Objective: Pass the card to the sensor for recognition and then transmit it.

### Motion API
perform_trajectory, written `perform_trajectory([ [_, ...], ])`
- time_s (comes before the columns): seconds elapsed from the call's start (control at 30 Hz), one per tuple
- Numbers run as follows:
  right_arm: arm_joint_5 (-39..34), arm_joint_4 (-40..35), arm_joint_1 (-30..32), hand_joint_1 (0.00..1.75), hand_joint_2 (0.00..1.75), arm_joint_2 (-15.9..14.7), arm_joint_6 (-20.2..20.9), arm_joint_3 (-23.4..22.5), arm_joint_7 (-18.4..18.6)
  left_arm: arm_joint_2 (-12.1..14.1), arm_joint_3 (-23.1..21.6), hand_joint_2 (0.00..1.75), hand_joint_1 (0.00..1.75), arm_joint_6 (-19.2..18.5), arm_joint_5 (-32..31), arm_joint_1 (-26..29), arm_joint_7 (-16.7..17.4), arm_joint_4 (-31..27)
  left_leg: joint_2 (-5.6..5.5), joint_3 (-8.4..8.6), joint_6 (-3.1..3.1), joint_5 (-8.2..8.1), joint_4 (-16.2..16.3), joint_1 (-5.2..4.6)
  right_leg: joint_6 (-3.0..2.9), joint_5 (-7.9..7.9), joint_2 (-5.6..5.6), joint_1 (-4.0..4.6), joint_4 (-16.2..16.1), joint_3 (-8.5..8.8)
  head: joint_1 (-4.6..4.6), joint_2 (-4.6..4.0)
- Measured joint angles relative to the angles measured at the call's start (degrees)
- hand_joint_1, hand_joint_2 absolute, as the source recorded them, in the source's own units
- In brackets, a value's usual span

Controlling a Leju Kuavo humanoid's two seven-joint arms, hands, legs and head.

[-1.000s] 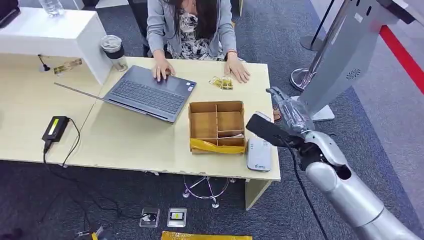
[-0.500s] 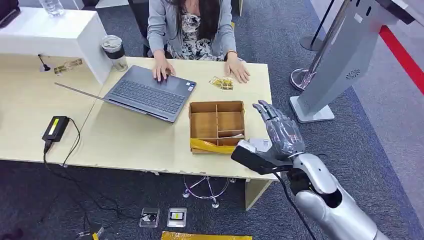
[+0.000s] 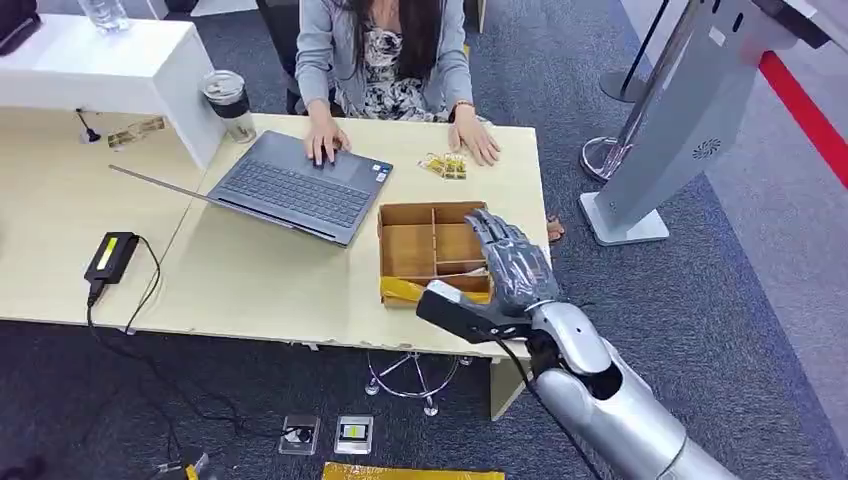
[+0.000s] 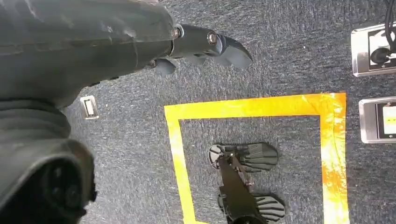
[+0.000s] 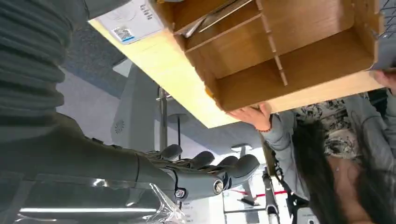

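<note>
A wooden divided box (image 3: 405, 213) stands near the table's right front corner. My right hand (image 3: 510, 262) hovers over its right side with fingers stretched out and nothing in them. In the right wrist view the same hand (image 5: 201, 175) is empty, facing the box (image 5: 289, 56). A thin pale card (image 5: 212, 17) leans in a near compartment. Beside the box lies the white sensor (image 5: 130, 21), which my wrist hides in the head view. My left hand (image 4: 201, 44) hangs over the carpet, holding nothing.
A person sits at the table's far side, one hand (image 3: 325, 145) on an open laptop (image 3: 295, 188), the other (image 3: 478, 148) by small yellow items (image 3: 445, 166). A grey kiosk stand (image 3: 680, 130) rises on the right. A black adapter (image 3: 110, 256) lies at left.
My right hand has swung left and down from beside the table's right edge to over the box's right side, now covering the sensor. The person has not moved.
</note>
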Motion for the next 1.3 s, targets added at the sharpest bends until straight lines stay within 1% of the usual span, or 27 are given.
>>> perform_trajectory([
  [0.13,0.3,3.7,-1.2,0.0,1.75,2.8,-0.1,0.8,-0.5,0.0,0.0,0.0,0.0,0.0,0.0,0.0,0.0,0.0,-0.01,0.0,-0.01,0.01,0.0,0.0,0.0,0.0,0.01,0.0,0.0,-0.01,0.0,0.0],
  [0.27,1.6,6.3,-2.4,0.0,1.75,4.8,-1.6,1.4,-0.8,0.0,0.0,0.0,0.0,0.1,0.4,0.1,0.0,0.0,-0.01,-0.01,-0.01,0.01,0.0,0.0,0.0,0.0,0.0,0.0,0.0,-0.02,0.0,0.0],
  [0.33,1.8,7.3,-2.8,0.0,1.75,5.5,-1.7,1.6,-0.8,0.0,0.0,0.0,0.0,0.2,0.6,0.2,0.0,0.0,-0.01,-0.01,-0.01,0.01,0.0,0.0,0.0,0.0,0.01,0.0,0.0,-0.02,0.0,0.0],
  [0.57,2.0,9.9,-3.4,0.0,1.75,7.3,-1.1,2.2,-0.9,0.0,0.0,0.0,0.0,0.1,0.7,0.3,0.0,0.0,-0.01,0.0,-0.01,0.01,0.0,0.0,0.0,0.0,0.0,0.0,0.0,-0.02,0.0,0.0],
  [0.83,2.1,11.4,-3.6,0.0,1.75,7.8,-0.3,2.2,-0.9,0.0,0.0,0.0,0.0,0.0,0.6,0.4,0.0,0.0,-0.01,0.0,-0.01,0.01,0.0,0.0,0.0,0.0,0.01,0.0,0.0,-0.03,0.0,0.0],
  [0.87,2.1,11.6,-3.6,1.73,1.75,7.8,-0.2,2.2,-0.9,0.0,0.0,0.0,0.0,0.0,0.6,0.3,0.0,0.0,-0.01,0.01,-0.01,0.01,0.0,0.0,0.0,0.0,0.01,0.0,0.0,-0.02,0.0,0.0],
  [0.9,2.0,11.7,-3.6,1.75,1.75,7.8,0.0,2.2,-0.9,0.0,0.0,0.0,0.0,0.0,0.6,0.4,0.0,0.0,0.0,0.0,-0.01,0.01,0.0,0.0,0.0,0.0,0.01,0.0,0.0,-0.02,0.02,0.0],
  [0.93,2.0,11.8,-3.6,1.75,1.75,7.8,0.0,2.3,-0.9,0.0,0.0,0.0,0.0,0.0,0.6,0.4,0.0,0.0,-0.01,0.0,-0.01,0.01,0.0,0.0,0.0,0.0,0.01,0.0,0.0,-0.02,0.0,0.0],
  [0.97,2.0,11.9,-3.6,1.48,1.75,7.8,0.2,2.3,-0.9,0.0,0.0,0.0,0.0,0.0,0.6,0.4,0.0,0.0,-0.01,0.0,-0.01,0.01,0.0,0.0,0.0,0.0,0.01,0.0,0.0,-0.02,0.0,0.0],
  [1.0,2.0,12.0,-3.6,0.0,1.75,7.8,0.5,2.3,-1.0,0.0,0.0,0.0,0.0,0.0,0.6,0.4,0.0,0.0,-0.01,0.0,-0.01,0.01,0.0,0.0,0.0,0.0,0.01,0.0,0.0,-0.02,0.0,0.0],
  [1.3,2.9,12.6,-3.5,0.0,1.75,7.8,1.1,2.8,-1.0,0.0,0.0,0.0,0.0,0.0,0.8,0.5,0.0,0.0,0.0,0.0,-0.01,0.01,0.0,0.0,0.0,0.0,0.01,0.0,0.0,-0.03,0.0,0.0],
])
